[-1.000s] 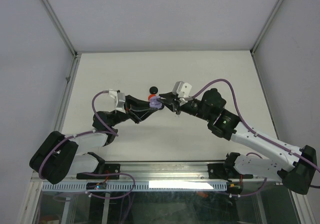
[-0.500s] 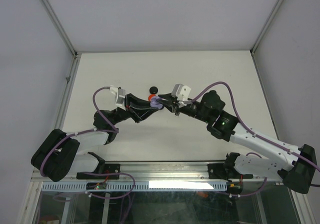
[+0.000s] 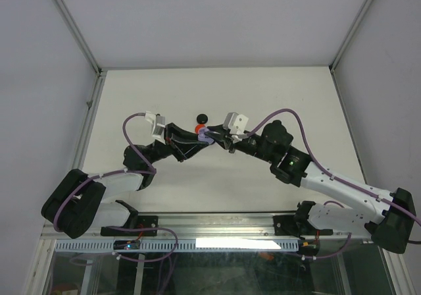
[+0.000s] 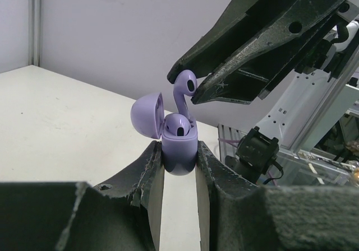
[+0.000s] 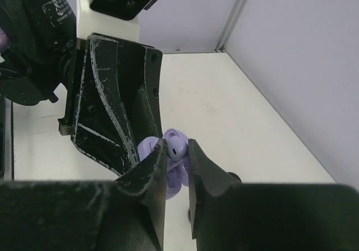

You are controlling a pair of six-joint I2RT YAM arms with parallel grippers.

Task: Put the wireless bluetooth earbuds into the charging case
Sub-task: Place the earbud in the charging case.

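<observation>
A lilac charging case (image 4: 179,150) stands upright with its lid (image 4: 147,115) swung open, and my left gripper (image 4: 178,151) is shut on its lower body. One lilac earbud (image 4: 178,125) sits in a socket of the case. My right gripper (image 5: 177,147) is shut on the head of a second lilac earbud (image 5: 179,148), held just above the case (image 5: 174,175) with its stem (image 4: 180,97) pointing down into the opening. In the top view the two grippers meet at the case (image 3: 205,135) over the table's middle.
A small black round object (image 3: 202,118) lies on the white table (image 3: 131,97) just beyond the grippers, with a red object (image 3: 198,129) beside it, partly hidden. Grey walls and metal rails (image 3: 89,110) enclose the table.
My right gripper has held the lilac earbud almost still over the open case. The left gripper has held the case almost still.
</observation>
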